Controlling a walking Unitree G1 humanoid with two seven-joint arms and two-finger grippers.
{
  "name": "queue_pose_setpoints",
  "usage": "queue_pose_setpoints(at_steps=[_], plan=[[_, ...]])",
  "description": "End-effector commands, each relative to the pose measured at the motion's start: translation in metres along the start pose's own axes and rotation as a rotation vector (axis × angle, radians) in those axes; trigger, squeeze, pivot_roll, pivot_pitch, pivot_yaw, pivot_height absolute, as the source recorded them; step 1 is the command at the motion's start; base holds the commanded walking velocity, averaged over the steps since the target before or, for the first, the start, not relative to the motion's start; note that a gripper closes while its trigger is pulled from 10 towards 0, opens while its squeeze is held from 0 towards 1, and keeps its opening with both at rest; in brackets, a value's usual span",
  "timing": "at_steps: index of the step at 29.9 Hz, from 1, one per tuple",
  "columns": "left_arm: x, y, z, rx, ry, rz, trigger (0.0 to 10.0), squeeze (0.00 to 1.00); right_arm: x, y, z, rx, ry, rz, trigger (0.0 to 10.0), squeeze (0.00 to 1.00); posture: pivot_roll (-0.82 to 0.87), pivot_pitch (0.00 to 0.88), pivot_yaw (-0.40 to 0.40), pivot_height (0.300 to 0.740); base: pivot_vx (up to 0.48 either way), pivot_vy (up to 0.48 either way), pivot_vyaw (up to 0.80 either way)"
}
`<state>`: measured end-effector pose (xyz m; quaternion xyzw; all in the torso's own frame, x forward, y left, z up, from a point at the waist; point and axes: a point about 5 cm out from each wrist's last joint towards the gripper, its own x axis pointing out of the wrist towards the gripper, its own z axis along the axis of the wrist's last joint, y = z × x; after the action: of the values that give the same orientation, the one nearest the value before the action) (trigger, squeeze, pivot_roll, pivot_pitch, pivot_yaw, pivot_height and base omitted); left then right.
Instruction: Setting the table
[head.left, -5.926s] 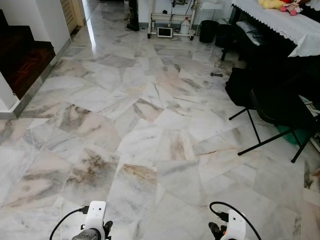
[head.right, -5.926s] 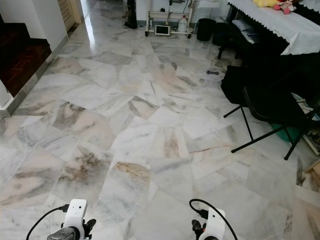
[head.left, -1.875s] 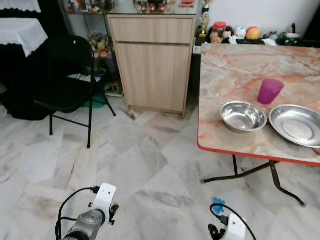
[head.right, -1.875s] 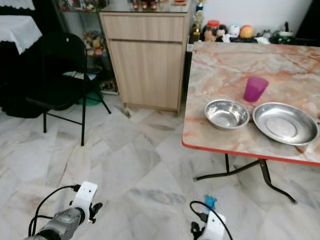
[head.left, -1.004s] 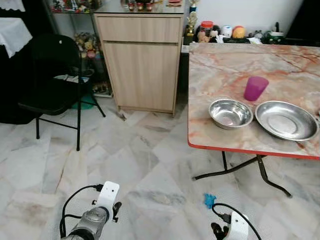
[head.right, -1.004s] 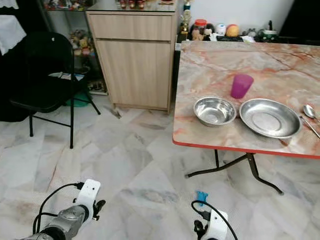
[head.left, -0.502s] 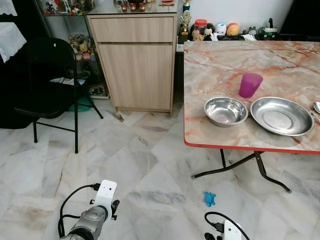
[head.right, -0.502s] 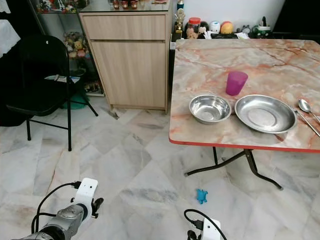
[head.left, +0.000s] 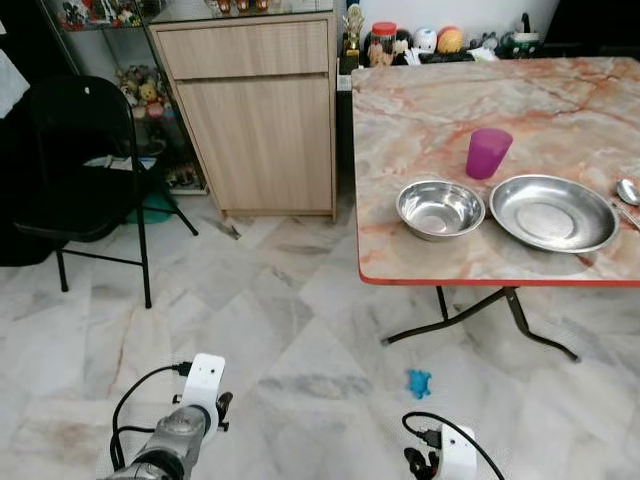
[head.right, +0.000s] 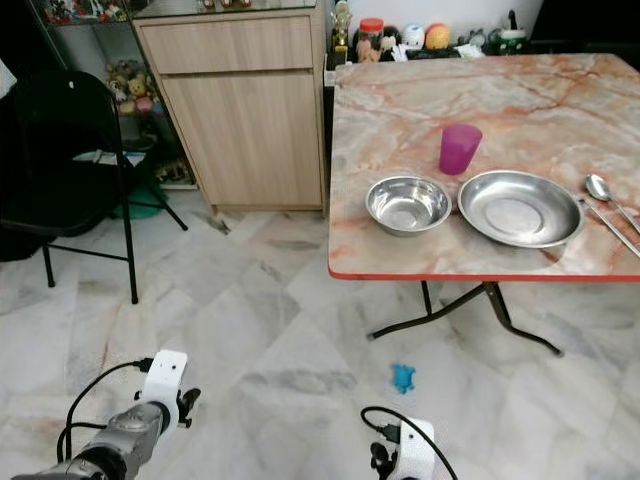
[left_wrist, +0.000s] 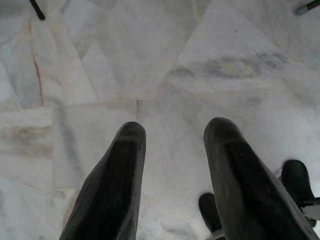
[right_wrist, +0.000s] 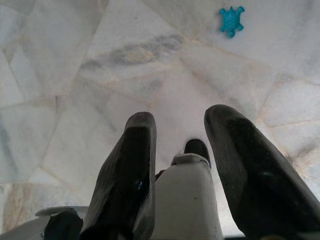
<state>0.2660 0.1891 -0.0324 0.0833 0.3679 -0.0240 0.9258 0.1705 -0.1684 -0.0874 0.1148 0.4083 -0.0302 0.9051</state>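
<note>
Both arms hang low over the marble floor (head.left: 250, 330), the left hand (left_wrist: 175, 165) and the right hand (right_wrist: 182, 165) each with fingers apart and holding nothing; a small blue toy (head.left: 419, 381) lies on the floor ahead. Farther, on the worktop (head.left: 420, 110), a steel bowl (head.left: 440, 208) sits just beside a steel plate (head.left: 553, 213), a purple cup (head.left: 488, 153) behind them and a spoon (head.right: 600, 190) at the plate's right. A black chair (head.left: 75, 170) and a wooden cabinet (head.left: 260, 110) stand beyond on the left.

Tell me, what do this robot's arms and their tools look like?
Each silver arm ends in a white wrist block trailing a looping black cable. The left tool and right tool each have two long, thick, matte black fingers with rounded tips.
</note>
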Motion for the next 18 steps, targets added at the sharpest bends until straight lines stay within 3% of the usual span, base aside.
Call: queue_pose_setpoints(at_steps=[1,4,6,9,13,18], plan=[[-0.001,-0.001,-0.010,0.030,0.044,-0.008,10.0,0.00,-0.002,-0.006,-0.003,0.029,-0.006,-0.025,10.0,0.00,-0.20,0.023,0.059,0.740,0.000,0.000,0.00],[-0.002,-0.003,-0.013,0.062,0.049,-0.025,10.0,0.00,-0.004,-0.014,-0.002,0.058,-0.021,-0.061,10.0,0.00,-0.19,0.000,0.062,0.740,0.000,0.000,0.00],[-0.002,-0.005,-0.015,0.119,0.052,-0.058,10.0,0.00,-0.003,-0.020,0.010,0.114,-0.079,-0.109,10.0,0.00,-0.18,0.000,0.084,0.740,0.000,0.000,0.00],[-0.003,-0.005,-0.019,0.130,0.057,-0.072,10.0,0.00,-0.002,-0.027,0.020,0.196,-0.132,-0.163,10.0,0.00,-0.16,0.000,0.094,0.740,0.000,0.000,0.00],[-0.003,-0.007,-0.018,0.138,0.053,-0.093,10.0,0.00,-0.001,-0.028,0.025,0.200,-0.142,-0.176,10.0,0.00,-0.13,0.000,0.089,0.740,0.000,0.000,0.00],[-0.004,-0.007,-0.021,0.126,0.055,-0.086,10.0,0.00,0.002,-0.017,0.026,0.192,-0.141,-0.142,10.0,0.00,-0.10,0.000,0.072,0.740,0.000,0.000,0.00]])
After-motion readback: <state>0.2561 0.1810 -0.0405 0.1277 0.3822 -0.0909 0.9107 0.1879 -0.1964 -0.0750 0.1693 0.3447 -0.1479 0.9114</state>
